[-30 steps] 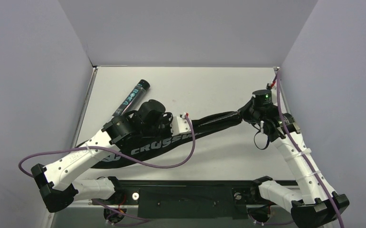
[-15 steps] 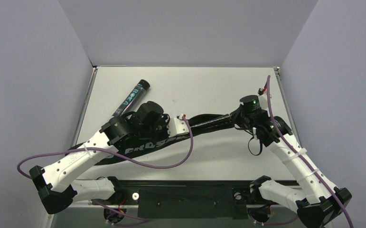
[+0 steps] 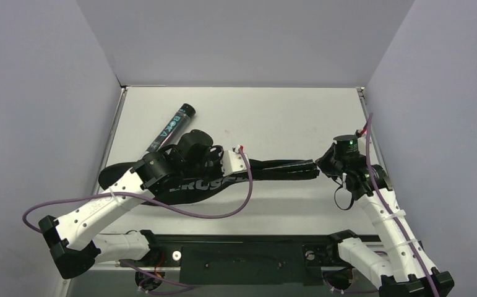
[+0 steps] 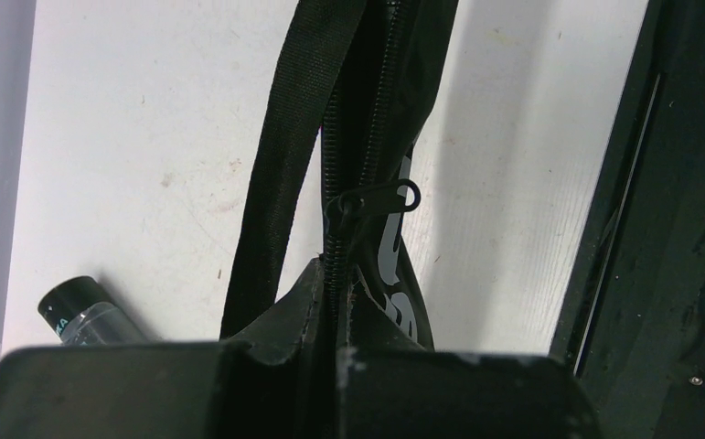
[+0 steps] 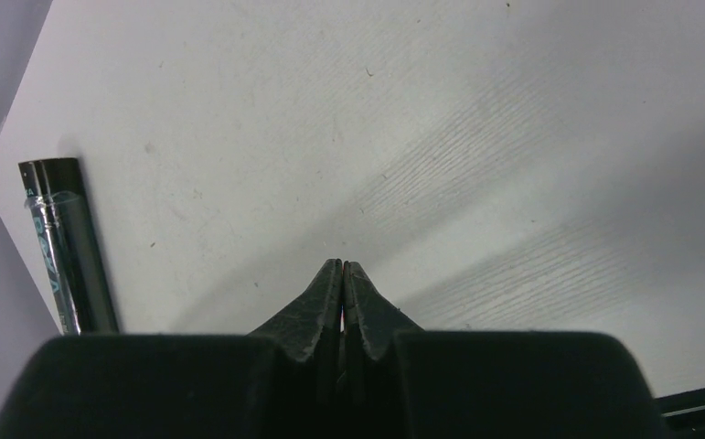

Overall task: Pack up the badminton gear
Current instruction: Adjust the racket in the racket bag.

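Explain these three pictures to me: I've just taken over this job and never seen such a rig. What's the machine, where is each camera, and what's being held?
The machine is two robot arms bolted at the near edge of a white table. The wide picture looks down from above and behind them. The other two come from a camera on each wrist, so the dark shapes at the bottom are that arm's own fingers. On the table lie a long black bag and a black tube. The left gripper is shut on the bag's edge by its zip. The right gripper is shut at the bag's narrow end. Its own picture shows nothing between the fingers, so I can't tell whether it grips the bag.
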Motion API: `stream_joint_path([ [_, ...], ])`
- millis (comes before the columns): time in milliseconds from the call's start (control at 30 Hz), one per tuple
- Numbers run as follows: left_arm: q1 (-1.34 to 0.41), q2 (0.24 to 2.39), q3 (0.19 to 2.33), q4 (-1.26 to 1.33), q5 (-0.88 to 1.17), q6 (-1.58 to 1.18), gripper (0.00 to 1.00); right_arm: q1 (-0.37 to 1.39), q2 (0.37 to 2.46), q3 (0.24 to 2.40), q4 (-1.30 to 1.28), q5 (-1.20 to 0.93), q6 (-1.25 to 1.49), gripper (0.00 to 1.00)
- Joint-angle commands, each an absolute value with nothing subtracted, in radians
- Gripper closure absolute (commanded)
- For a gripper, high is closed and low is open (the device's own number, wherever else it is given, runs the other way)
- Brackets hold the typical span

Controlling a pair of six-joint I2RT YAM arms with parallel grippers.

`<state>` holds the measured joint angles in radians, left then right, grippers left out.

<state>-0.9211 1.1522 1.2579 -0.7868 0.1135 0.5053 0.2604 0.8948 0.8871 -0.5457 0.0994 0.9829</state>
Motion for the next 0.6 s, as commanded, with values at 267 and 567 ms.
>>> stream_joint_path([
  [267, -0.916, 1.116, 1.298, -0.64, 0.147, 0.491, 1.0, 0.227, 0.852, 1.084, -0.672, 0.179, 0.902, 1.0],
  [567, -0.916, 1.117, 1.292, -0.64, 0.15, 0.492, 1.0, 0.227, 0.853, 1.154, -0.706, 0.258, 0.866, 1.0],
])
